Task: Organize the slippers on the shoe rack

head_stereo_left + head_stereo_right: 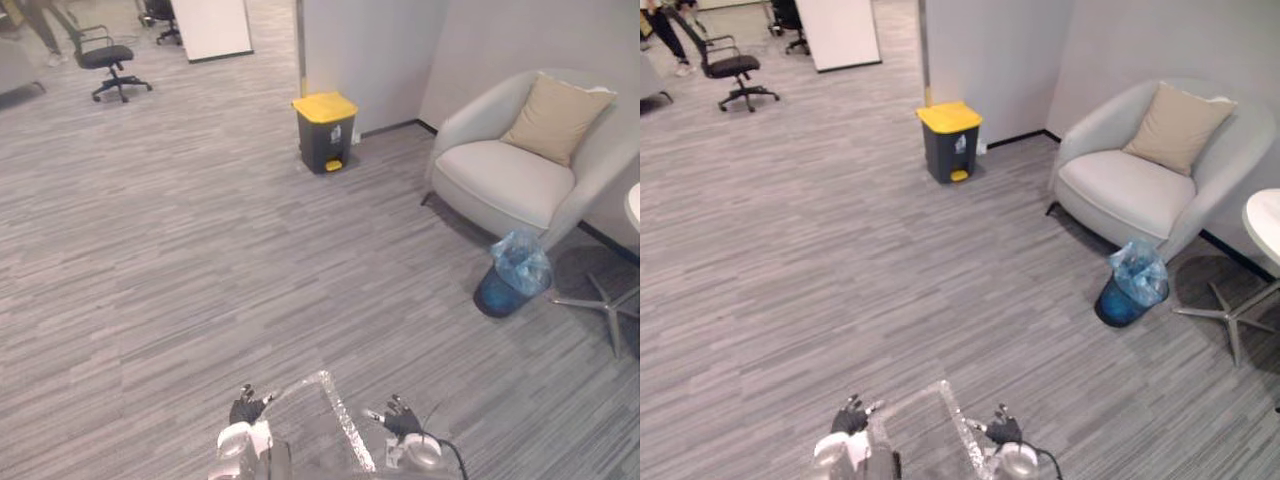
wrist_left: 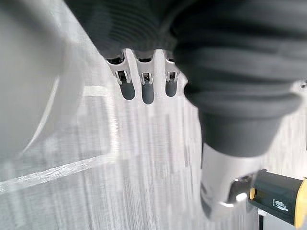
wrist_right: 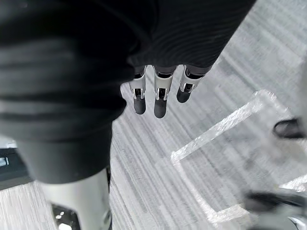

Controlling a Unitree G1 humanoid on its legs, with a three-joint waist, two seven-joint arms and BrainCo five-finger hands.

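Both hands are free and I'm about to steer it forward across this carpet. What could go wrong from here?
1. Veering right: the blue bin stands on the floor by the armchair, and the table base spreads its legs beside it. Both are likely trip points.
2. The shiny tape outline between the left hand and the right hand is flat on the carpet. The robot might scuff it when moving forward.

The grey striped carpet floor (image 1: 200,260) spreads out ahead of me, with a dark bin (image 1: 325,132) with a yellow lid standing at upper centre and a black office chair (image 1: 108,60) in the upper left corner. At the right stands a pale armchair (image 1: 500,180). A blue waste basket (image 1: 505,285) lined with a plastic bag stands near its lower side, and a metal star-shaped table foot (image 1: 605,300) is at the right edge.
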